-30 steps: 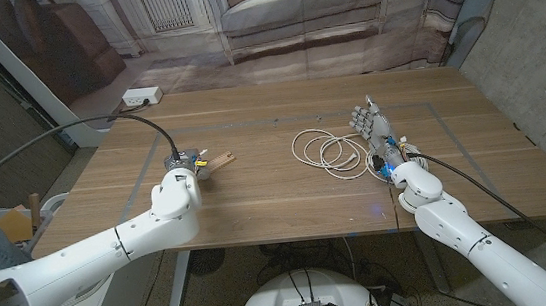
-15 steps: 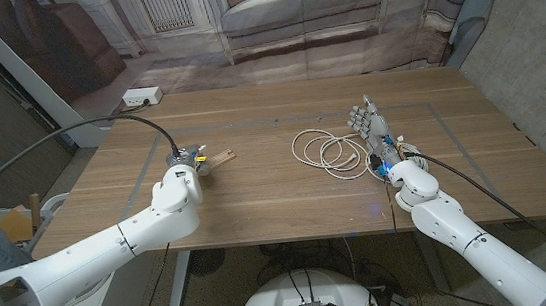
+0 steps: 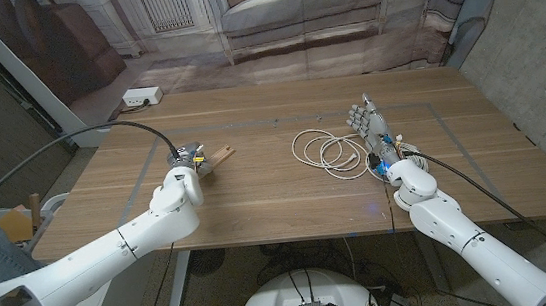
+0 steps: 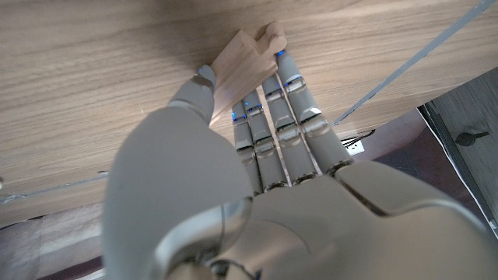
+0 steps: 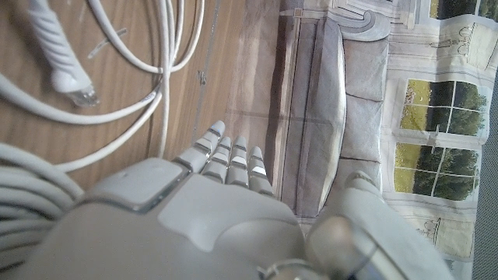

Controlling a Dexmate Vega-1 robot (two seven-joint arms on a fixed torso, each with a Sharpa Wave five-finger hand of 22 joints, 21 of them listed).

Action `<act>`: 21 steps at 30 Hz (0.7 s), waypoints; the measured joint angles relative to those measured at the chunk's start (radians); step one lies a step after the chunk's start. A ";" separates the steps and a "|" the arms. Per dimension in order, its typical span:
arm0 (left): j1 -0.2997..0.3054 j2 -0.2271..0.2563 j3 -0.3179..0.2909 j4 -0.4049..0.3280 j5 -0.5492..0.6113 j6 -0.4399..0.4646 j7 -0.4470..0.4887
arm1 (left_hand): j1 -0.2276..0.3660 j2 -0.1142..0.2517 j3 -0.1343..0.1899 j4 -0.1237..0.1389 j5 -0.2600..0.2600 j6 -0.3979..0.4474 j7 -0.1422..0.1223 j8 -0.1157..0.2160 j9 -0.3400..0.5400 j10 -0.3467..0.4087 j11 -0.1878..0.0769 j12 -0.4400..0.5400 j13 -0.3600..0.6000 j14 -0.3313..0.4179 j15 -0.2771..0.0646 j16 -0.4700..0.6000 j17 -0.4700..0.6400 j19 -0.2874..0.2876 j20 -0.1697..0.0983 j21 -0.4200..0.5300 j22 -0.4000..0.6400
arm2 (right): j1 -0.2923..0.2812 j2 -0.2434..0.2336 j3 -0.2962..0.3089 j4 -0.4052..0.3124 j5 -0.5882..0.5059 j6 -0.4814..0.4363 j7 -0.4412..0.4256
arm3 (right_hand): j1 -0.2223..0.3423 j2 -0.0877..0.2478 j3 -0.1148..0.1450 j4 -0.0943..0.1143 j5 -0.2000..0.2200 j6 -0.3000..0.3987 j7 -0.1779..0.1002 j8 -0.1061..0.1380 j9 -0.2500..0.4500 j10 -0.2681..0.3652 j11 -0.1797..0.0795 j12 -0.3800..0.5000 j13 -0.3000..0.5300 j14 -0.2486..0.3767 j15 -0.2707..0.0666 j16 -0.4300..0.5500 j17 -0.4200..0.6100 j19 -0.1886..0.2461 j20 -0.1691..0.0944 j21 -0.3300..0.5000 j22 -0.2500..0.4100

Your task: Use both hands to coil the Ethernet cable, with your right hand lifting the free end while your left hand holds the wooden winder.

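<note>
White arms, grey hands w/ blue marks — black cables.

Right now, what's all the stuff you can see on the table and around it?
Ethernet cable: one, white, lying in loose loops on the table, right of the middle, beside the right hand; its clear plug end lies on the wood.
Wooden winder: one, light wood, on the table's left part, held in the left hand's fingers.
Power strip: one, white, on the table at its far left corner.
Table: one, brown wood.
Backdrop: one, printed with a sofa, behind the table.
Left hand: one, white and grey, gripping the winder.
Right hand: one, white and grey, fingers straight, holding nothing.
</note>
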 measured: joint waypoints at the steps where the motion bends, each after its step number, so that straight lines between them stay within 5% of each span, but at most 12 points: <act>1: 0.005 0.001 -0.006 -0.004 -0.002 0.000 0.003 | 0.007 -0.007 0.000 0.000 -0.002 0.005 -0.001 0.000 0.000 0.003 0.000 0.000 0.001 0.003 -0.002 0.000 0.003 0.002 -0.002 0.000 0.000 | -0.002 0.000 0.000 -0.004 -0.001 0.002 -0.001 | 0.000 0.000 0.000 0.000 0.000 0.000 0.000 0.000 0.000 0.000 0.000 0.000 0.000 0.000 0.000 0.000 0.000 0.000 0.000 0.000 0.000; 21: 0.077 0.041 -0.099 -0.080 -0.048 -0.029 0.095 | 0.007 -0.007 0.001 0.001 -0.006 0.044 -0.002 0.037 0.000 0.033 -0.009 0.012 0.023 0.045 -0.023 -0.008 0.000 0.036 -0.021 0.001 -0.006 | -0.020 -0.008 -0.006 -0.027 -0.022 0.042 0.001 | 0.004 0.004 -0.001 -0.007 0.000 0.042 -0.017 0.008 0.000 0.019 -0.008 0.000 0.000 0.010 -0.002 0.000 0.000 0.007 0.007 0.000 0.000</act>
